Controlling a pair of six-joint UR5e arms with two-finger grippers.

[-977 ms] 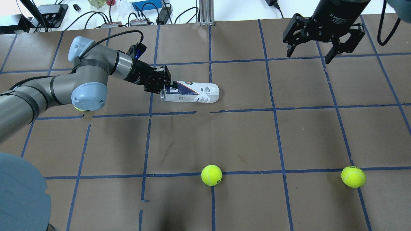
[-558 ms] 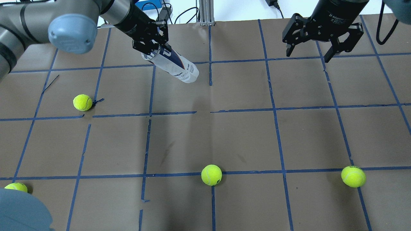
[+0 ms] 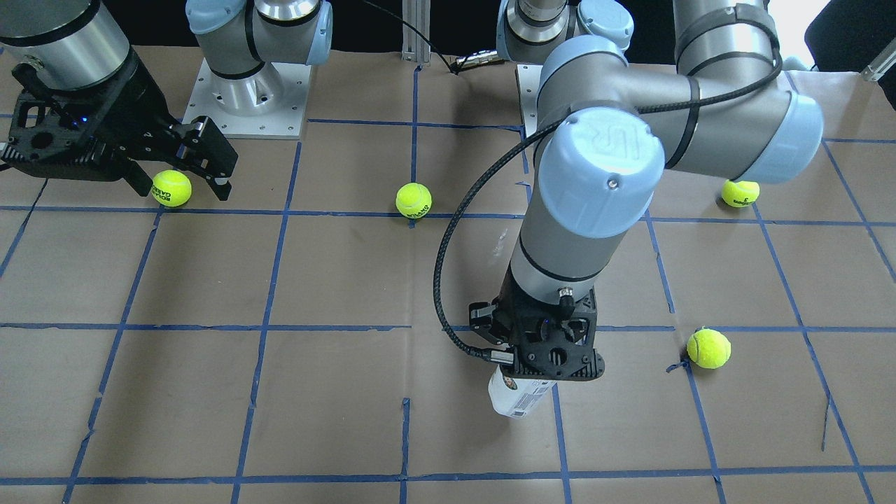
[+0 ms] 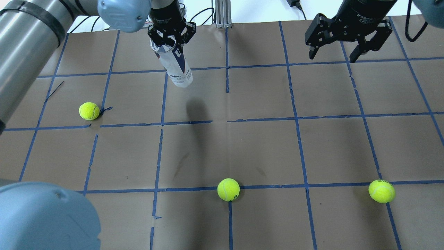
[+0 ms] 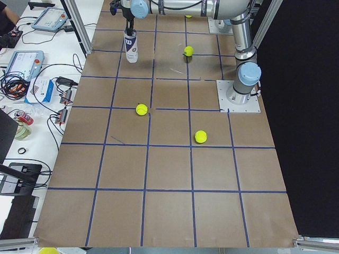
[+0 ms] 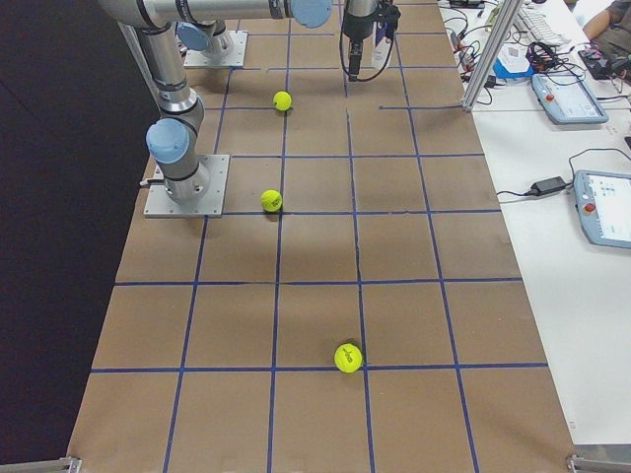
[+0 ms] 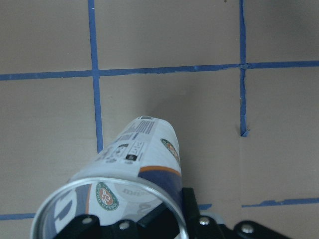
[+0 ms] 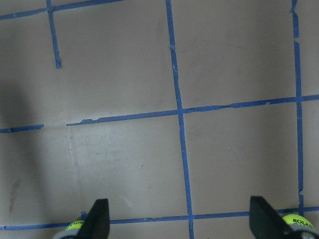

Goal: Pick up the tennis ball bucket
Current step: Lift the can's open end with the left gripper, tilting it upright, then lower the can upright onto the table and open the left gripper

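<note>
The tennis ball bucket (image 4: 176, 67) is a clear tube with a white label and dark blue marks. It hangs nearly upright, open end up, above the table at the far left, with its shadow apart from it on the paper. My left gripper (image 4: 170, 37) is shut on its top rim. The left wrist view shows the bucket (image 7: 134, 169) from above, with the open rim between the fingers. It also shows in the front view (image 3: 516, 399) under the left gripper (image 3: 539, 360). My right gripper (image 4: 332, 58) is open and empty, above the far right.
Loose tennis balls lie on the brown paper: one at the left (image 4: 89, 110), one at the near middle (image 4: 228, 189), one at the near right (image 4: 381, 191). A fourth ball (image 3: 740, 192) lies near the left arm's base. Cables and boxes (image 4: 204, 10) line the table's far edge.
The bucket was already held up off the table with my left gripper at its open end. The left arm has lifted it and swung it to hang nearly upright. The right arm has barely moved.
</note>
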